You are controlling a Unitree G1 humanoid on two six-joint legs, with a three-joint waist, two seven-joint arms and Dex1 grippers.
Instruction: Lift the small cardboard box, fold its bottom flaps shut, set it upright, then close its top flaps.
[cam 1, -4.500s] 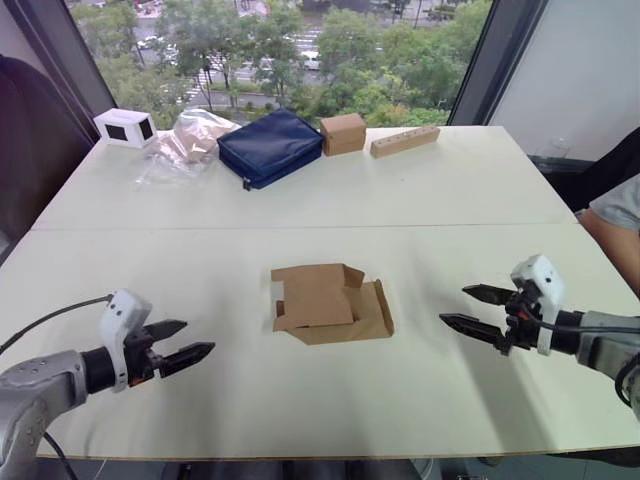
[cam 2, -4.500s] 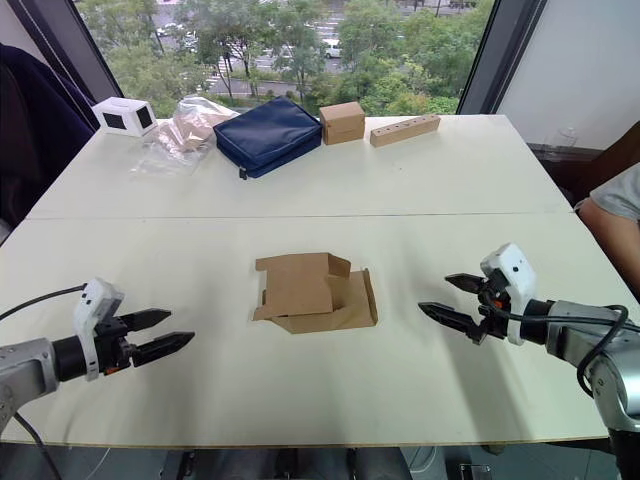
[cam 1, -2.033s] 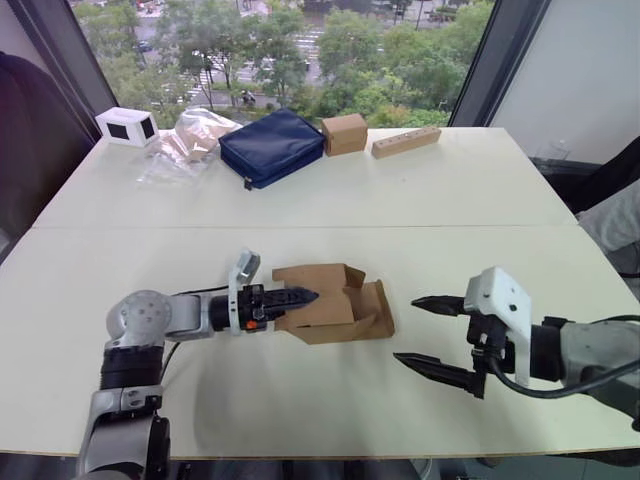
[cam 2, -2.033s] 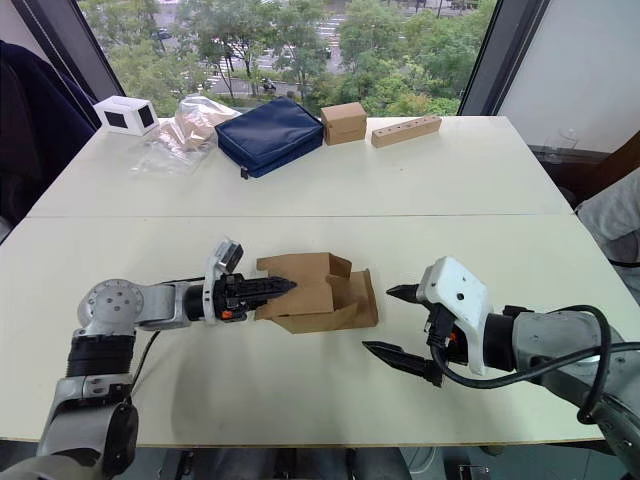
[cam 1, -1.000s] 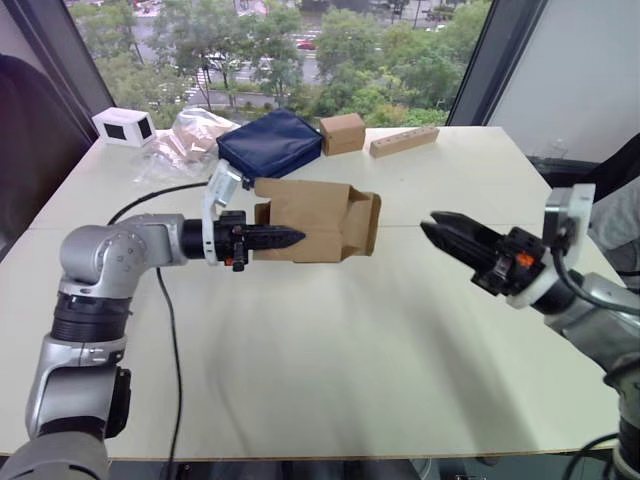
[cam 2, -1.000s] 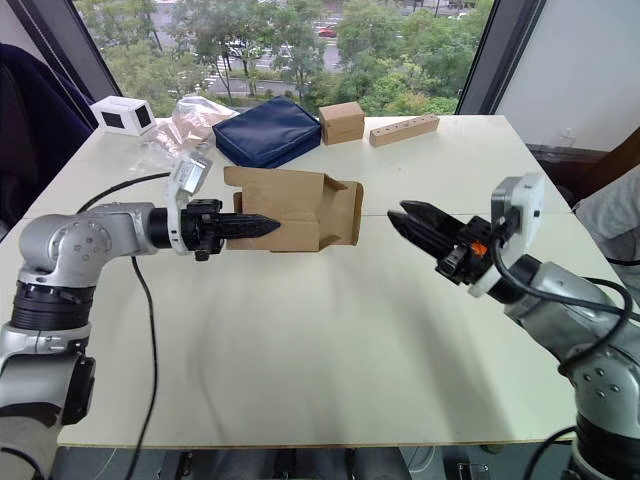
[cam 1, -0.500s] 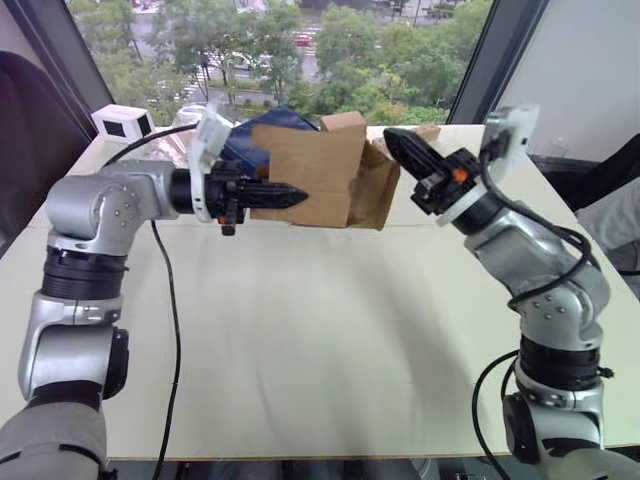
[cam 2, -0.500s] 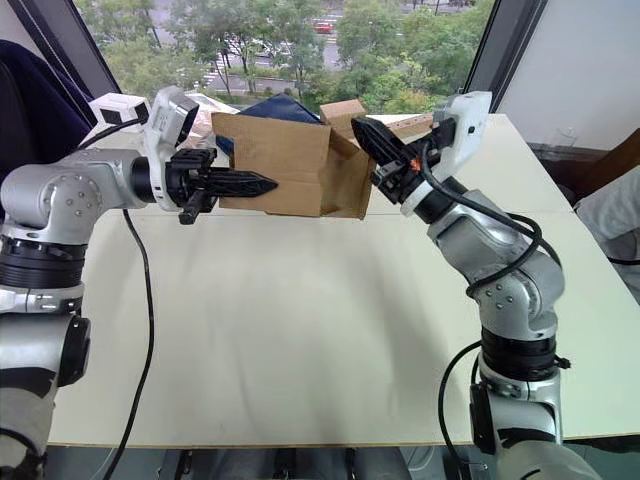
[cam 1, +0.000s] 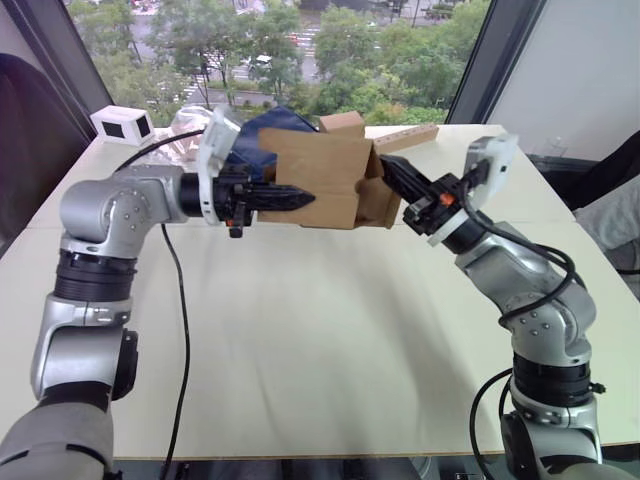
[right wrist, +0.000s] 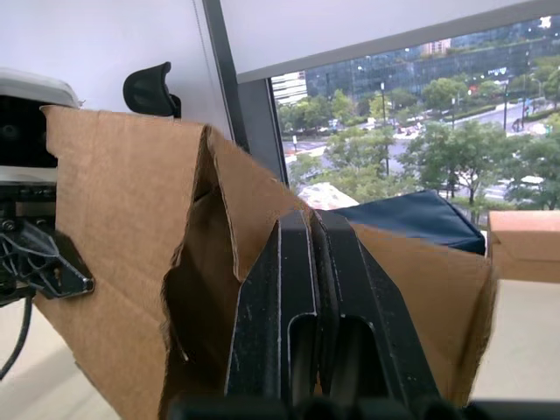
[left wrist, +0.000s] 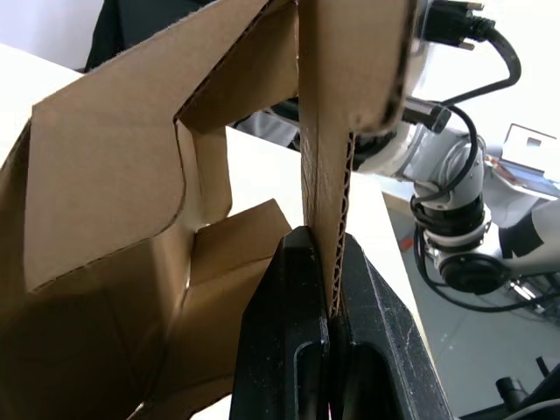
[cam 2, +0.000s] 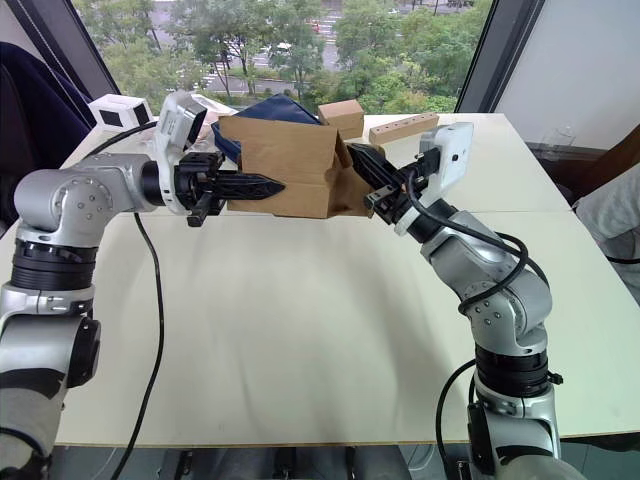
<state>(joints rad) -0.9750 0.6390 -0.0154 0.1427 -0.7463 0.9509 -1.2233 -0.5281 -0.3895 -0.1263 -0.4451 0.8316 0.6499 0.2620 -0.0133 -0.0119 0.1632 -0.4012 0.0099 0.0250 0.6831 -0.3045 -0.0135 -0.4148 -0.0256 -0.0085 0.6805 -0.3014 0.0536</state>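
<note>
- I have the small cardboard box (cam 1: 325, 180) up in the air above the white table (cam 1: 330, 330), held between my two arms at about the level of my shoulders.
- My left claw (cam 1: 300, 198) is clamped on one wall of the box; in the left wrist view the corrugated edge of that wall stands pinched between my two black fingers (left wrist: 297, 297).
- The box lies on its side in my grip, one open end toward my left arm, the other toward my right.
- My right claw (cam 2: 368, 172) is at the far end of the box, its two fingers (right wrist: 293, 289) pressed together with no gap between them, the tips pushed in among the flaps (cam 2: 352, 185) at that end.
- I cannot tell whether the right claw has cardboard caught between the fingers or merely presses against it.
- The flaps at the right end are still loose and angled, not folded flat.
- Behind the box, at the far edge of the table, lie a dark blue pouch (cam 2: 262, 112), another small brown box (cam 2: 343, 115) and a long wooden block (cam 2: 403, 128).
- A white box (cam 1: 121, 123) sits at the far left corner, with a clear plastic bag (cam 1: 185, 128) beside it.
</note>
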